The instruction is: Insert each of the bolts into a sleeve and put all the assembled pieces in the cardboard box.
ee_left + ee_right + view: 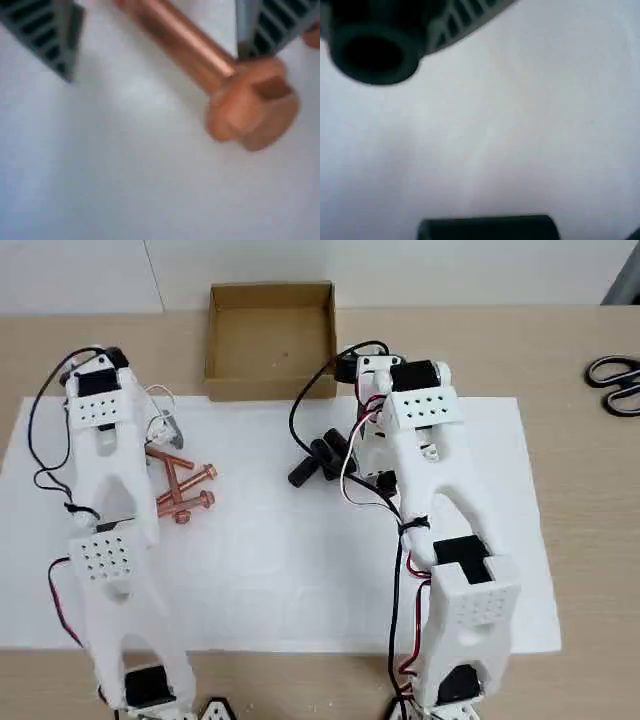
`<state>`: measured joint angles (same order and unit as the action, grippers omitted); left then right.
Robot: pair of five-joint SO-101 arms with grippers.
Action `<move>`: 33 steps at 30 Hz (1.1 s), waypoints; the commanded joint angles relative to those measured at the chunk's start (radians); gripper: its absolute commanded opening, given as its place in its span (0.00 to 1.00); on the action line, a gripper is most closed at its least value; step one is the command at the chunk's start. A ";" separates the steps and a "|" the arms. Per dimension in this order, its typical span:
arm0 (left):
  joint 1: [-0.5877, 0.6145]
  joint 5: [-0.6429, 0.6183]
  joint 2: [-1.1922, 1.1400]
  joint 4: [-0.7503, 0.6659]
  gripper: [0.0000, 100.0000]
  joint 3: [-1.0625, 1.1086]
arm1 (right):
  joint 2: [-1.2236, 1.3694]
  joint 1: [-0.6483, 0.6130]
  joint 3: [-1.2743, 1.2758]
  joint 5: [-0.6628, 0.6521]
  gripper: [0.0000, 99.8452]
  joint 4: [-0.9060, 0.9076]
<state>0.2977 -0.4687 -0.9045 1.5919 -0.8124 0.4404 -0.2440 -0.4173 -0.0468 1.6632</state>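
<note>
Table (580,330) carries a white sheet (260,570); cardboard box (270,335) stands at its far edge. Left gripper (155,62): fingers (45,30) apart, straddling one copper bolt (200,55) lying on the sheet. Right gripper (352,450): state cannot be told; black sleeves (303,473) lie beside it.

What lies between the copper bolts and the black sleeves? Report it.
Nothing: the high view shows bare white sheet between the bolts and the sleeves.
</note>
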 commanded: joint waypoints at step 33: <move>-0.110 0.130 0.011 0.058 0.01 -0.206 | -0.071 -0.005 0.006 0.006 0.00 -0.012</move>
<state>0.2133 -0.3874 -0.9152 1.6103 -0.8876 0.4404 -0.2440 -0.4051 -0.0468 1.6617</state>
